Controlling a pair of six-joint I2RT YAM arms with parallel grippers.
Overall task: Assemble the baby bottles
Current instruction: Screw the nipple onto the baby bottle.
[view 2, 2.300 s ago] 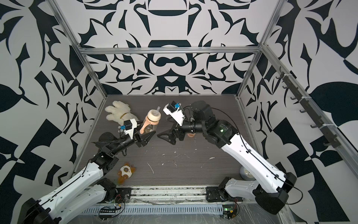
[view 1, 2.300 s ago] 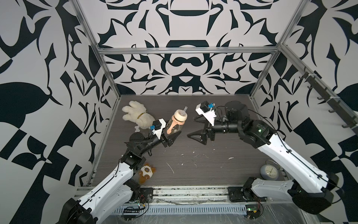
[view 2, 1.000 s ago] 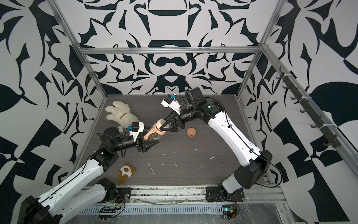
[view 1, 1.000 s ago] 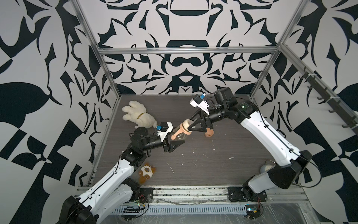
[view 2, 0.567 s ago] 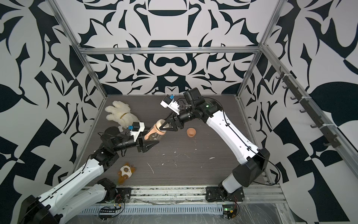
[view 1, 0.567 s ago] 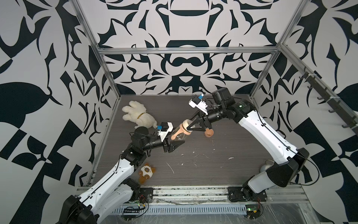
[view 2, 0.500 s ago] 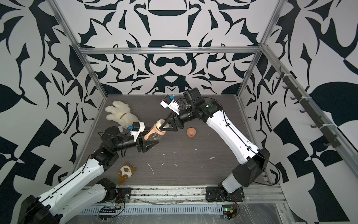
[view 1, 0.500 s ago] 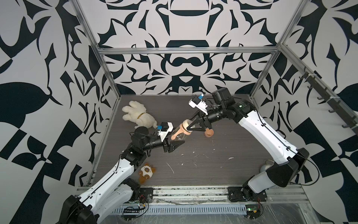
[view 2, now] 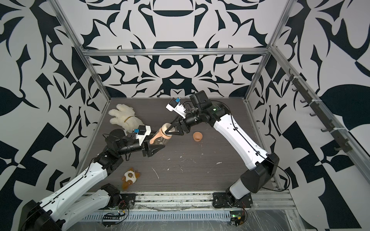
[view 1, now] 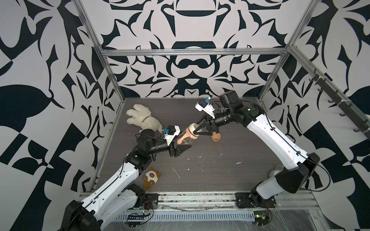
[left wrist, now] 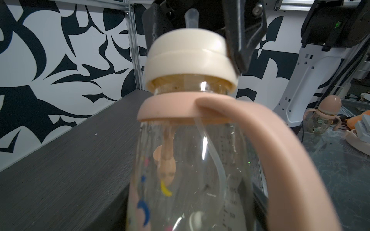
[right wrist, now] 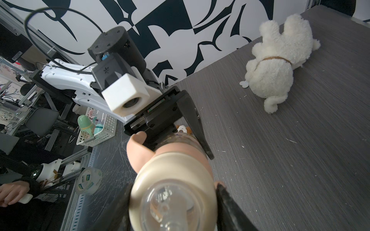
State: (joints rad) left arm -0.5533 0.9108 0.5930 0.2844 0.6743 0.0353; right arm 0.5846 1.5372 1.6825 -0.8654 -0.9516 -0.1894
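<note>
The baby bottle (view 1: 185,138) hangs tilted above the table in both top views, its clear body (left wrist: 184,170) in my left gripper (view 1: 181,143), which is shut on it. A peach two-handle ring (left wrist: 180,110) sits at its neck. The cream collar (right wrist: 172,190) sits on top, its thin straw (left wrist: 212,160) running down inside. My right gripper (right wrist: 172,206) is shut on the collar, a finger (right wrist: 228,206) pressed on each side. The peach dome cap (view 1: 216,137) lies open side up on the table, just right of the right gripper (view 2: 167,131).
A white plush dog (view 1: 142,122) lies at the back left, close behind my left wrist. A small brown-and-white plush (view 1: 151,177) lies near the front left. A pale round clock (view 1: 275,173) shows beside the right arm's base. Metal frame posts edge the table.
The right gripper's jaws have narrowed onto the cream collar. Earlier the right arm swung over to the bottle, which the left arm lowered and tilted toward it.
</note>
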